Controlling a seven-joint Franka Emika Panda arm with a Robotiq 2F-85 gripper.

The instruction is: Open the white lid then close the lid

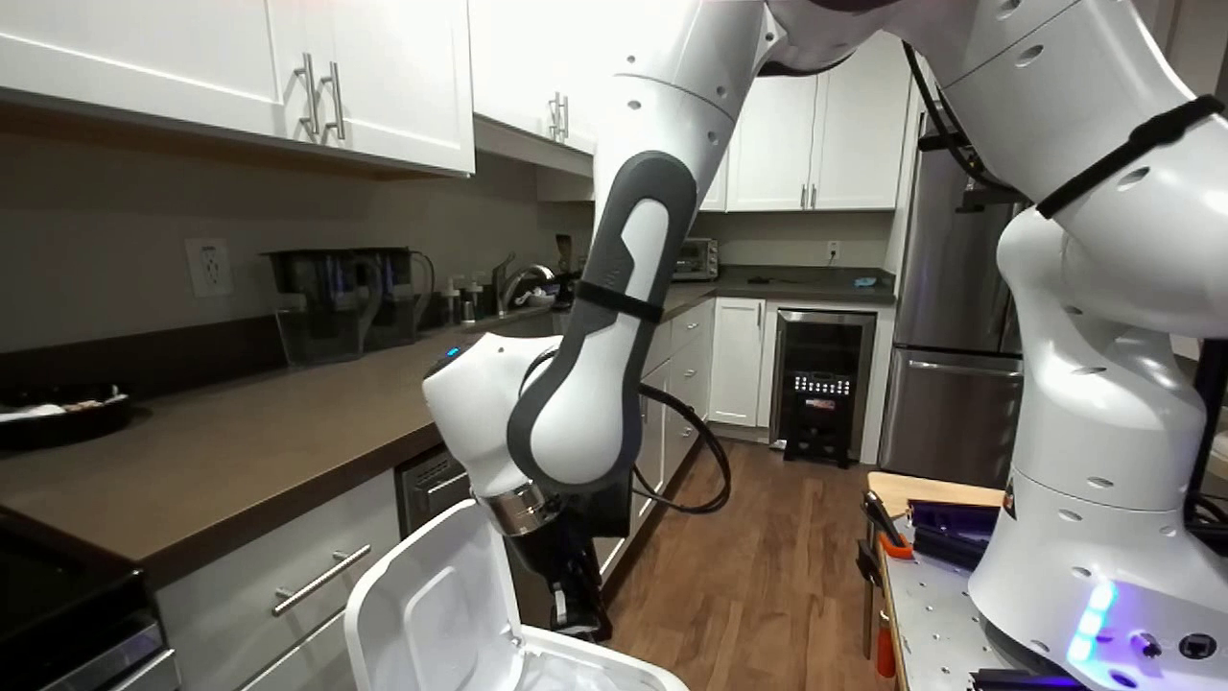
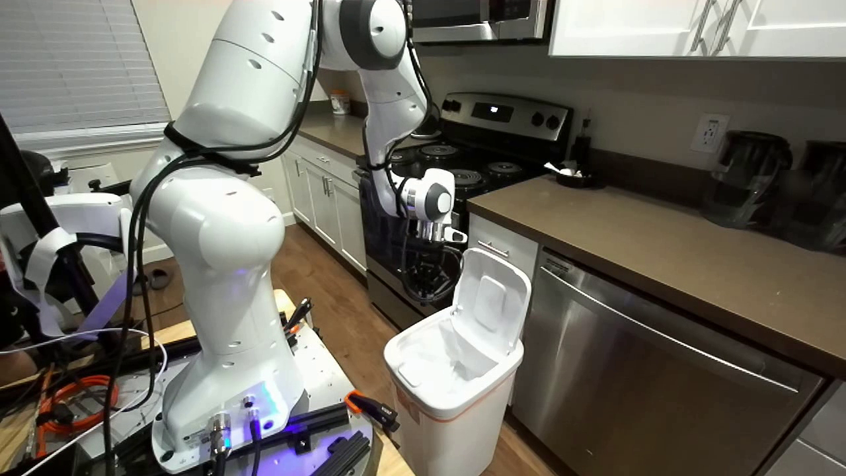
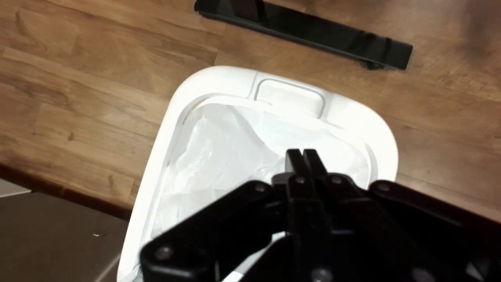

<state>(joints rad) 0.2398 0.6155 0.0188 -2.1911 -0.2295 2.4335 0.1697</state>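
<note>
**White lid [image 2: 492, 294] stands raised beside a brown kitchen counter [image 1: 288, 413]**

It rises nearly upright from the side of the white bin [image 2: 456, 423] nearest the drawers [image 1: 273, 585], its recessed inner face showing in both exterior views. A creased pale liner [image 3: 227, 145] lines the bin inside its smooth rim, and wood-grained floor [image 3: 70, 98] spreads around it. The pincer [image 3: 302, 153] hangs close to the lid, closed, its two fingertips together, with the bin's mouth behind them in the wrist view; I cannot tell whether it touches the lid.

The counter runs along the wall [image 1: 96, 211], smooth and dull, carrying two dark translucent pitchers [image 1: 321, 312] and a small black dish [image 1: 62, 422]. White cabinets [image 1: 144, 58] hang above; a steel dishwasher [image 2: 648, 377] sits below. A black stove [image 2: 462, 155] breaks the run of counter, a tall steel refrigerator [image 1: 945, 408] stands farther off, and pale blinds [image 2: 73, 66] hang behind the arm [image 2: 225, 225].
</note>
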